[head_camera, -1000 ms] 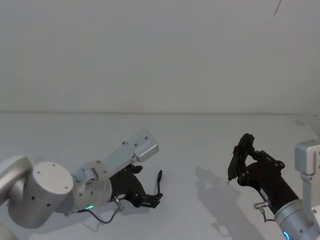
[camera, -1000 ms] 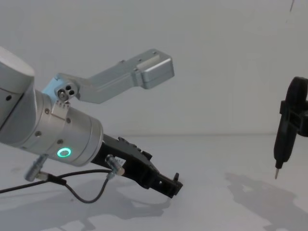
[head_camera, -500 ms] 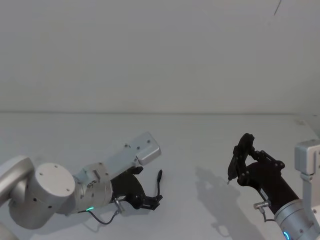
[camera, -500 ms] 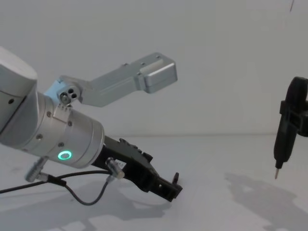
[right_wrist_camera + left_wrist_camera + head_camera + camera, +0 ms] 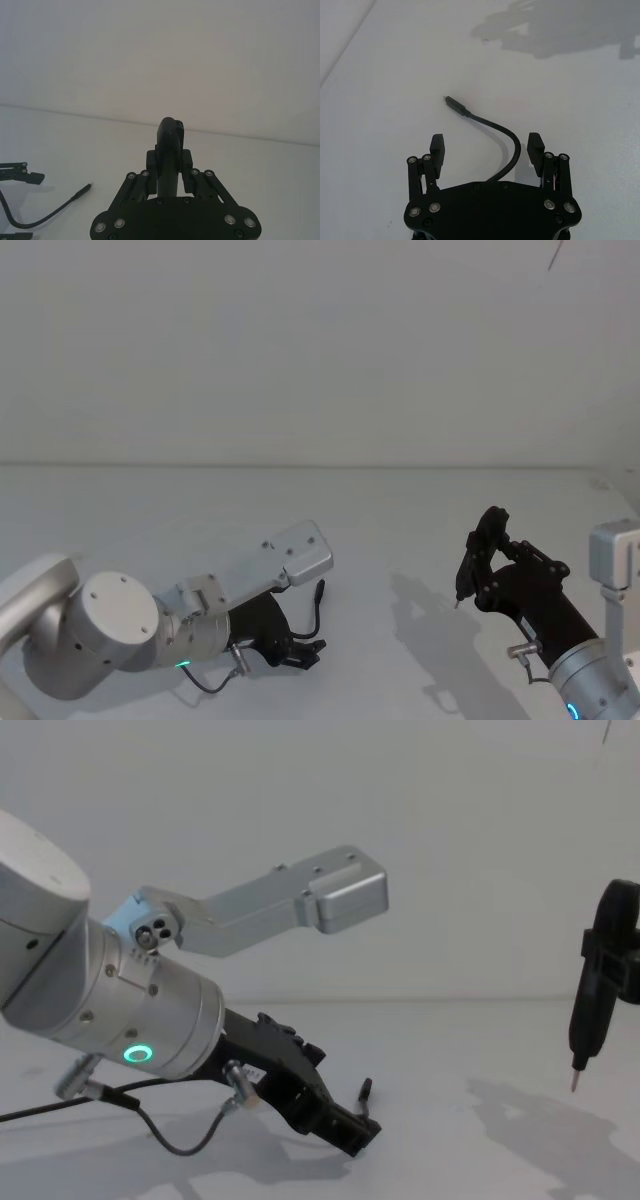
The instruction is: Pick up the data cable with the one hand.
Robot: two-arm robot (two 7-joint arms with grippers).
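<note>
The data cable point(image 5: 507, 137) is a thin black cord lying in a curve on the white table, its small plug point(image 5: 452, 102) pointing away. My left gripper point(image 5: 486, 137) hangs low over it, open. The cord runs between the two fingers point(image 5: 437, 147), closer to one of them, touching neither. In the head view the cable point(image 5: 318, 605) lies just beyond the left gripper point(image 5: 305, 652); in the chest view its plug point(image 5: 366, 1089) sticks up behind the gripper point(image 5: 358, 1132). My right gripper point(image 5: 487, 540) is held up at the right, shut on a black pen-like tool point(image 5: 590, 1010).
A thin grey wire point(image 5: 190, 1140) with silver connectors loops under the left wrist. The silver camera mount point(image 5: 345, 900) juts out above the left gripper. The white table point(image 5: 400, 520) spreads between both arms, with its far edge against a plain wall.
The left arm has dropped lower and tilted its gripper down toward the table by the cable. The right arm and its tool have not moved.
</note>
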